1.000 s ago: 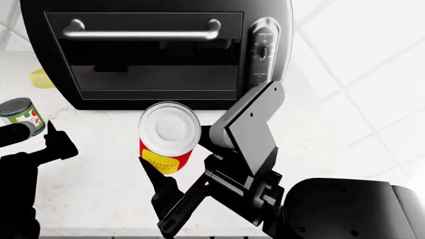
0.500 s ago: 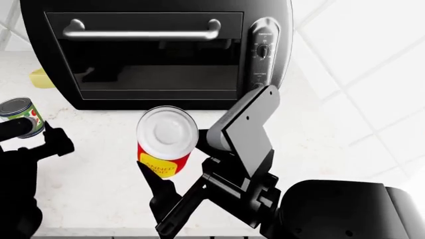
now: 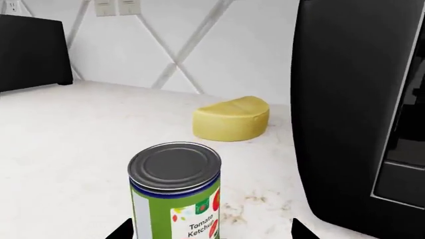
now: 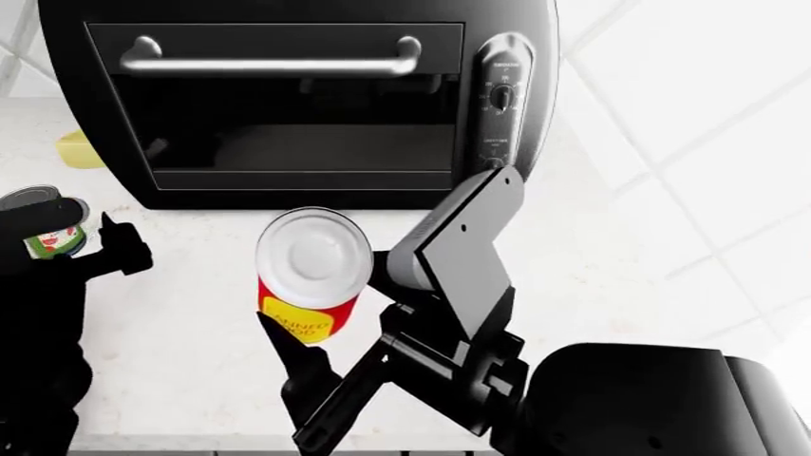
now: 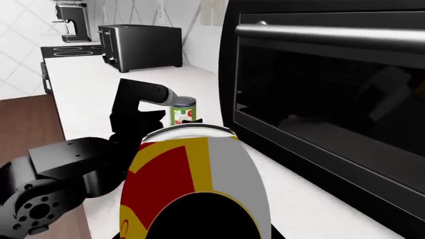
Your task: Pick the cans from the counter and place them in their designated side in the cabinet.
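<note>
Two cans in play: our right gripper [image 4: 308,318] is gripping the red can [image 4: 311,271] aloft for carrying, while our left gripper [image 3: 209,231], spread wide, is straddling the green can [image 3: 176,191] at nine o'clock.

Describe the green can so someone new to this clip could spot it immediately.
Start at the big black countertop oven on the white speckled stone counter. By its left front corner stands the small green-labelled metal can with a grey lid, reading "Tomato Ketchup". Unlike the red-and-yellow can in the right end effector, it stands on the counter, in front of a yellow lump.
</note>
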{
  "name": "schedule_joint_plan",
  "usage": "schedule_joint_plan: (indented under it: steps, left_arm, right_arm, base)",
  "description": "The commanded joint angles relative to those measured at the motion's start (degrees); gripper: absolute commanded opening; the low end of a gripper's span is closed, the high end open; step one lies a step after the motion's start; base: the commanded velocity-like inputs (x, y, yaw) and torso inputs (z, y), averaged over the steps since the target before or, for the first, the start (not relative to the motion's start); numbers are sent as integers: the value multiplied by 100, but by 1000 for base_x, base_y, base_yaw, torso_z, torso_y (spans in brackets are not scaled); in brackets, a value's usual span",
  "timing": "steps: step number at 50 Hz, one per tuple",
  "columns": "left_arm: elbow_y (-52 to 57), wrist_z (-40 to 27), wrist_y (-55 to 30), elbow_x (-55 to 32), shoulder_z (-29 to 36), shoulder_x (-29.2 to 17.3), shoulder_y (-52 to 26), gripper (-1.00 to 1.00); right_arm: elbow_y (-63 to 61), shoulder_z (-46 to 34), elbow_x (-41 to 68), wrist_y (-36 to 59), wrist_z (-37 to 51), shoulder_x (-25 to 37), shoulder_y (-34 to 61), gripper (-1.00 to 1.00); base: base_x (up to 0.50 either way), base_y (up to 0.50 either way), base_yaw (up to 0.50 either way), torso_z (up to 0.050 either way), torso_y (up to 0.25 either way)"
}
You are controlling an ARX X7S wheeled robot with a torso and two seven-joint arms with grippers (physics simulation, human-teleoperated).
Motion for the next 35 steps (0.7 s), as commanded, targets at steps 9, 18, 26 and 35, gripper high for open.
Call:
schedule_joint_plan:
  steps: [9, 18, 26, 35]
  left_arm:
    - [-853, 244, 386, 42, 63, 21, -337, 100]
    - [-1109, 206, 531, 105, 19, 30, -330, 100]
    - [-1469, 74, 710, 280, 19, 35, -414, 100]
    - [-2352, 181, 1014, 569, 320, 40, -1009, 100]
  right_arm:
    - [18, -78, -115, -61, -80, -21, 76, -100]
    - [27, -119, -107, -104, -54, -17, 53, -100]
    - [60, -195, -226, -183, -170, -9, -15, -100]
    - [90, -243, -328, -281, -277, 37, -129, -100]
  base:
    - [0, 0, 0, 1, 0]
    - [0, 0, 0, 0, 0]
    - [0, 0, 0, 0, 0]
    - [0, 0, 0, 0, 0]
